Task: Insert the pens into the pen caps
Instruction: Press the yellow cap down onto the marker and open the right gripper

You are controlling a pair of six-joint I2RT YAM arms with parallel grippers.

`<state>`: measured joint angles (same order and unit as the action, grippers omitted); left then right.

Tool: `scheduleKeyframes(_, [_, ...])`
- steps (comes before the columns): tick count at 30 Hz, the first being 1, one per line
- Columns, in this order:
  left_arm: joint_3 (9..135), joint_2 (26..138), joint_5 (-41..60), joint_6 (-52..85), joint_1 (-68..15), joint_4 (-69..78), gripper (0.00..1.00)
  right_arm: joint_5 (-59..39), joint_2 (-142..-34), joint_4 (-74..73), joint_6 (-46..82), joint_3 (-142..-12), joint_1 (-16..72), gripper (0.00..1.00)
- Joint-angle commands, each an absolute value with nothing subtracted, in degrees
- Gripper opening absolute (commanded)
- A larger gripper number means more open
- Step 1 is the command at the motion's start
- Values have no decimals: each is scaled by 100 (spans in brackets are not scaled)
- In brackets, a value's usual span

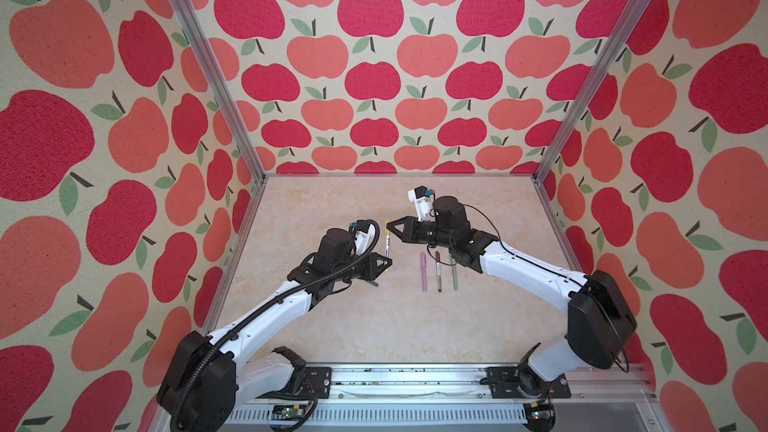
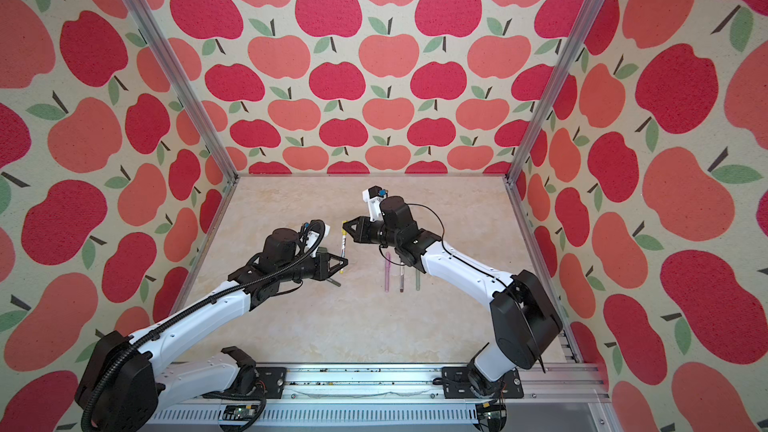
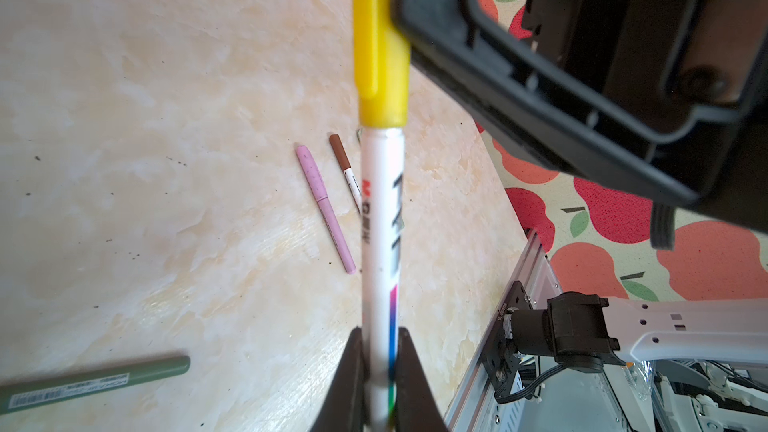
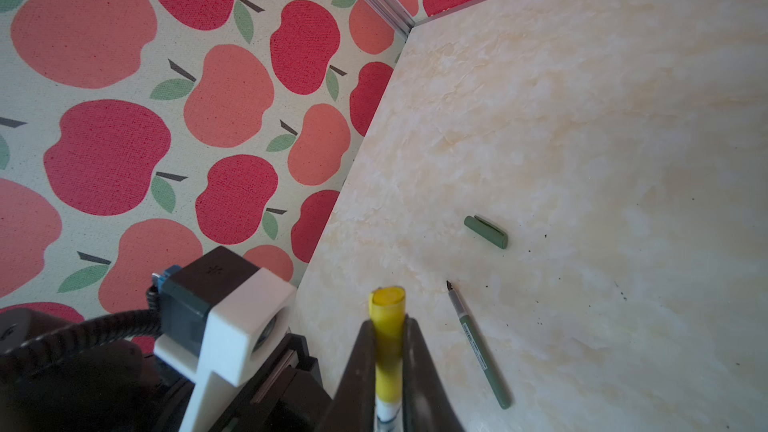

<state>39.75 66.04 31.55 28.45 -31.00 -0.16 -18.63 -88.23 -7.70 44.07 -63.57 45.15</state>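
The left gripper (image 3: 380,336) is clamped on the tail end of the white-and-yellow pen (image 3: 382,222), held above the tabletop's (image 1: 374,326) middle; the right gripper (image 4: 388,324) pinches its yellow cap (image 4: 388,351), already seated. Likely light, stiff, slick plastic: grip barrel and cap, never the tip.

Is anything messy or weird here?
Yes. A green pen lies uncapped on the table, its green cap apart from it, while the pink pen and brown pen lie capped side by side. Dark specks dot the table too.

Three pens (image 1: 438,272) lie side by side, right of the raised pen (image 1: 387,249)
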Motion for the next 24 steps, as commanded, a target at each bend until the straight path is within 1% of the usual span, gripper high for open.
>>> scheduleKeyframes(1, [4216, 6532, 3384, 2428, -2984, 239, 0, -2386, -8460, -237, 4033, -6204, 4542, 27])
scheduleKeyframes(5, [4051, 6452, 3767, 2239, -2977, -10, 0, -2706, -8066, -207, 3613, -6157, 4368, 51])
scheduleKeyframes(6, [4014, 6413, 3884, 2199, -2977, -61, 0, -2780, -7965, -157, 3517, -6144, 4320, 55])
scheduleKeyframes(9, [3950, 6290, 4287, 2082, -2979, -169, 0, -3025, -7760, 39, 3233, -6146, 4187, 60])
scheduleKeyframes(15, [3950, 6001, 4782, 1781, -3015, -435, 0, -3185, -7629, 676, 2812, -6307, 3991, 62])
scheduleKeyframes(24, [4087, 6142, 4730, 1477, -3228, -808, 0, -3786, -7880, 721, 2759, -6556, 3990, 55])
